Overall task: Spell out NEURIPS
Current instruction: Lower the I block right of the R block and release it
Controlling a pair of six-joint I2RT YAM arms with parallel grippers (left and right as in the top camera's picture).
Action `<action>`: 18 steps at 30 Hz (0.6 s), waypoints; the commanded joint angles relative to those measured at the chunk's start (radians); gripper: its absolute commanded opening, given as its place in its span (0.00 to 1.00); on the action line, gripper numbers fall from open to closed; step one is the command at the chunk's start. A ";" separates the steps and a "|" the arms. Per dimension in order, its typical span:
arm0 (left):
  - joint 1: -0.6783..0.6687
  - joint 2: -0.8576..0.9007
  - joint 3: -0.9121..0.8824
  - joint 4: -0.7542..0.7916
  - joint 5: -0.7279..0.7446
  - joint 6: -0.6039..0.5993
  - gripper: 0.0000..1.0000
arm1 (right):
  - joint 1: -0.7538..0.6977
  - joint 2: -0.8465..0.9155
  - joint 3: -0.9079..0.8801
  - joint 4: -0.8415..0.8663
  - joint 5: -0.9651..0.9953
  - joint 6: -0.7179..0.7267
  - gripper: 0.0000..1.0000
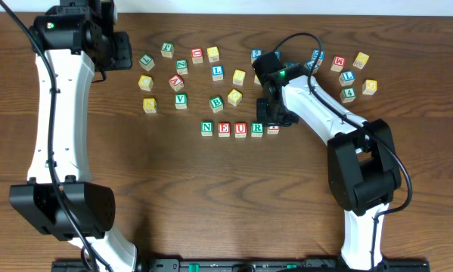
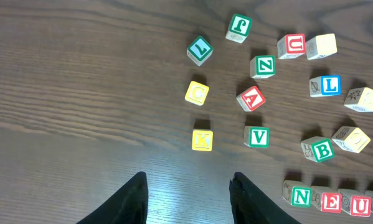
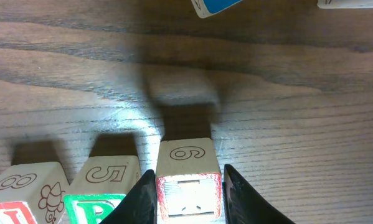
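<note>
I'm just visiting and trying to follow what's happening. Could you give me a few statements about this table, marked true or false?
1. The row so far reads N, E, U, R. True.
2. The left gripper holds a block. False: it is open and empty.
3. The right gripper grips the red-framed block at the row's right end. True.
4. The yellow K block sits in the row. False: it lies apart, off to its left.

White arms [image 1: 56, 113], black joints [image 1: 60, 208], cables [image 1: 299, 35] and jaws — small green lights [image 1: 51, 24].
</note>
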 commanded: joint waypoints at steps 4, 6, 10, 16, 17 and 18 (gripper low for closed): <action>-0.003 0.000 0.015 -0.002 -0.008 -0.001 0.43 | 0.005 0.003 -0.007 -0.019 0.007 0.019 0.29; -0.003 0.000 0.015 -0.002 -0.008 -0.001 0.43 | 0.005 0.003 -0.007 -0.029 0.006 0.023 0.28; -0.003 0.000 0.015 -0.002 -0.008 -0.001 0.43 | 0.005 0.003 -0.007 -0.037 -0.014 0.023 0.26; -0.003 0.000 0.015 -0.002 -0.008 -0.001 0.42 | 0.005 0.003 -0.007 -0.060 -0.016 0.023 0.26; -0.003 0.000 0.015 -0.002 -0.008 -0.001 0.43 | 0.005 0.003 -0.007 -0.063 -0.016 0.023 0.25; -0.003 0.000 0.015 -0.002 -0.008 -0.001 0.43 | 0.005 0.003 -0.007 -0.064 -0.016 0.026 0.26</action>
